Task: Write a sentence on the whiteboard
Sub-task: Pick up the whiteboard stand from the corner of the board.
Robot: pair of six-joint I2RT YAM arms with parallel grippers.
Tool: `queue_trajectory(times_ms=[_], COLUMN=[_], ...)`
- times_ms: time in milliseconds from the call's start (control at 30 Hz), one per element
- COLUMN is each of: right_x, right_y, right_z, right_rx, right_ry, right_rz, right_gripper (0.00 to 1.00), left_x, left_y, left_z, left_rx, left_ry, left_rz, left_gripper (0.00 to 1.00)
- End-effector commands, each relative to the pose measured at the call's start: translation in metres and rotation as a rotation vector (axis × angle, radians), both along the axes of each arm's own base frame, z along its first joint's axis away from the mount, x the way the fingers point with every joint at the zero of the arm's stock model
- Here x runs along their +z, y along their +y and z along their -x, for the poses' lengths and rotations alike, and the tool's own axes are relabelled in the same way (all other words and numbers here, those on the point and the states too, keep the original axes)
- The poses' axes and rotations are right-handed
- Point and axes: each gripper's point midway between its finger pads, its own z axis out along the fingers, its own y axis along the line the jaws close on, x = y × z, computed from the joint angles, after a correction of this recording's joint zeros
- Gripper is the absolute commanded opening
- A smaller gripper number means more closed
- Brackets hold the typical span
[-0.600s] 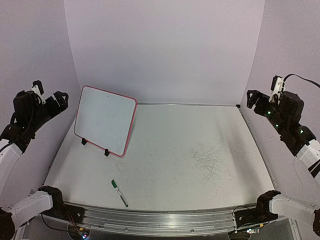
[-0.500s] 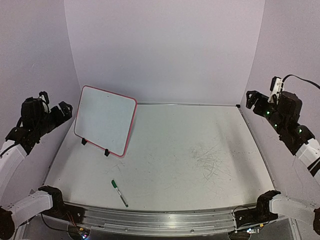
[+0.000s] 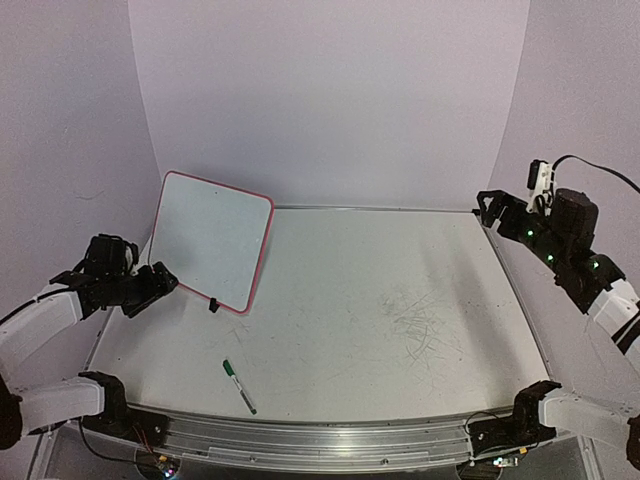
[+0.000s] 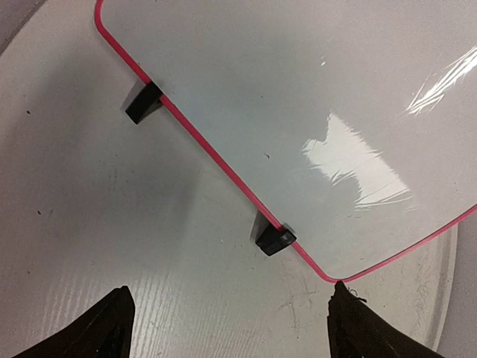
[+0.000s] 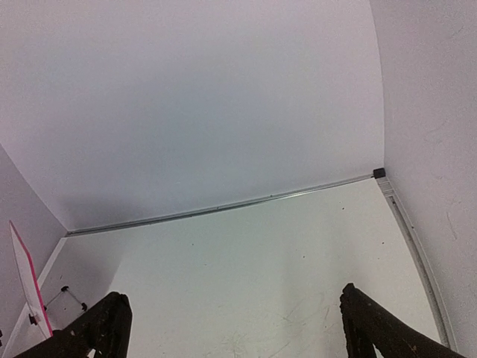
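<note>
Top view, whiteboard [image 3: 212, 240]: stands tilted on the bench [image 3: 400, 300] at the far left, red frame, white face.
Top view, left claw [image 3: 158, 286]: low, just beside the whiteboard's near-left corner, jaws released, holding nothing.
Top view, right claw [image 3: 488, 205]: raised at the far right, well apart from the whiteboard, jaws spread, empty.
Top view, marker [image 3: 239, 386]: lies on the bench near the front edge.
Left wrist, whiteboard [image 4: 298, 112]: glare on its face, black feet [image 4: 274, 239] on the bench.
Left wrist, left claw [image 4: 231, 328]: fingers wide apart, one tip right at the whiteboard's corner; contact unclear.
Right wrist, right claw [image 5: 235, 328]: fingers spread over the bench.
Right wrist, whiteboard [image 5: 26, 287]: edge-on at far left.
</note>
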Motion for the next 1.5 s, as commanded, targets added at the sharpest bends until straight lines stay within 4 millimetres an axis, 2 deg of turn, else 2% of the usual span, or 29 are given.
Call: queue_trajectory(times_ms=[0,67,200,300,433,600,733,867,1000,1167,1333,1467], right_x=[-0.004,-0.004,-0.004,-0.005,-0.004,-0.001,-0.001,-0.007,-0.018,-0.035,-0.061,-0.083], right_y=[0.015,0.018,0.021,0.021,0.021,0.022,0.023,0.026,0.030,0.036,0.047,0.066], right_z=[0.001,0.002,0.004,0.006,0.009,0.012,0.014,0.013,0.012,0.011,0.003,-0.001], right_rx=[0.084,0.100,0.115,0.121,0.127,0.133,0.143,0.155,0.170,0.199,0.231,0.275], right_ry=[0.010,0.012,0.012,0.011,0.007,-0.004,-0.006,0.011,0.038,0.079,0.166,0.239], right_rz=[-0.034,-0.041,-0.050,-0.054,-0.055,-0.061,-0.069,-0.080,-0.100,-0.124,-0.141,-0.139], right_gripper=[0.98,0.98,0.98,0.98,0.98,0.98,0.98,0.98,0.98,0.98,0.98,0.98], left_x=[-0.010,-0.024,-0.047,-0.052,-0.062,-0.078,-0.079,-0.081,-0.084,-0.077,-0.074,-0.078], left_y=[-0.041,-0.054,-0.063,-0.068,-0.086,-0.103,-0.112,-0.130,-0.146,-0.179,-0.226,-0.264], left_z=[-0.009,-0.011,-0.020,-0.034,-0.051,-0.057,-0.059,-0.059,-0.057,-0.056,-0.058,-0.058], left_rx=[-0.109,-0.149,-0.214,-0.266,-0.368,-0.457,-0.490,-0.526,-0.538,-0.561,-0.589,-0.584], left_ry=[0.001,0.028,0.069,0.061,0.044,0.055,0.033,0.022,0.020,-0.010,-0.028,-0.035], left_rz=[-0.033,-0.083,-0.175,-0.242,-0.255,-0.233,-0.239,-0.248,-0.251,-0.229,-0.197,-0.185], left_gripper=[0.87,0.85,0.82,0.79,0.72,0.66,0.60,0.46,0.27,0.19,0.11,0.07])
